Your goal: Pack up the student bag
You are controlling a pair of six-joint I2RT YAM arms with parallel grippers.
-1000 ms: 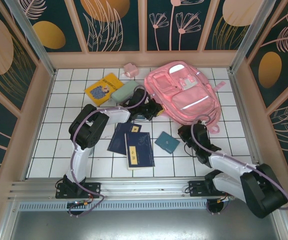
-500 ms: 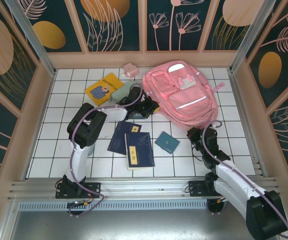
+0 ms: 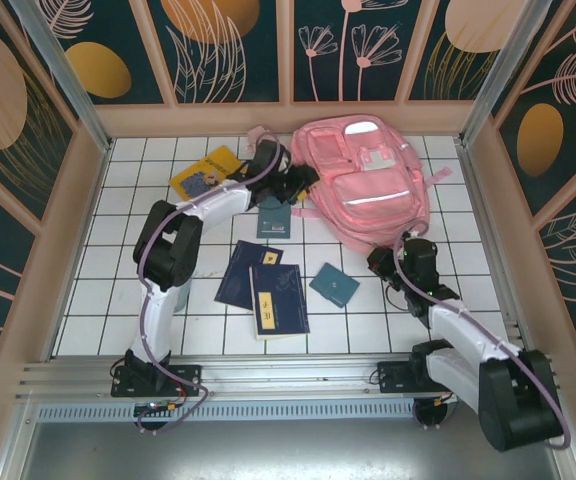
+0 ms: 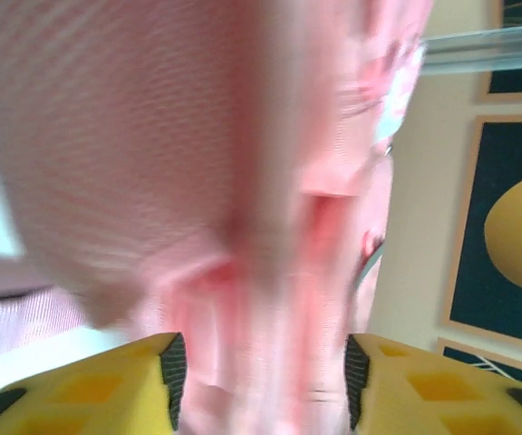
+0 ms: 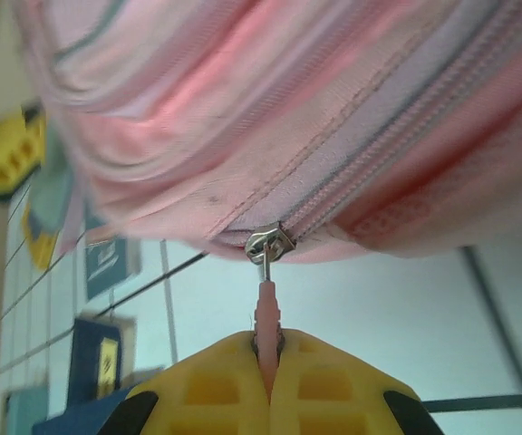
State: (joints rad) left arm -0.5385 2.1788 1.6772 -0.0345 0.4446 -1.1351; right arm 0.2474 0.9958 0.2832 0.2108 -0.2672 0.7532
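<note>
While the student bag (image 3: pixel 373 185), at the back just right of centre on the table (image 3: pixel 118 290), is being held by its zipper pull (image 5: pixel 266 313) in the clamped right gripper (image 5: pixel 268 353), the left gripper (image 4: pixel 263 381) parted at its side, unzipping is seemingly being attempted, needing a steady pull.

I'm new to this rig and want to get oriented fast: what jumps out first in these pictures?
The big glossy pink student bag at the back, just right of centre, of the white tiled table dominates. The right gripper is pinched shut on the bag's pink zipper pull, while the left gripper sits at the bag's left edge. Dark blue books lie on the tiles in front of it.
</note>
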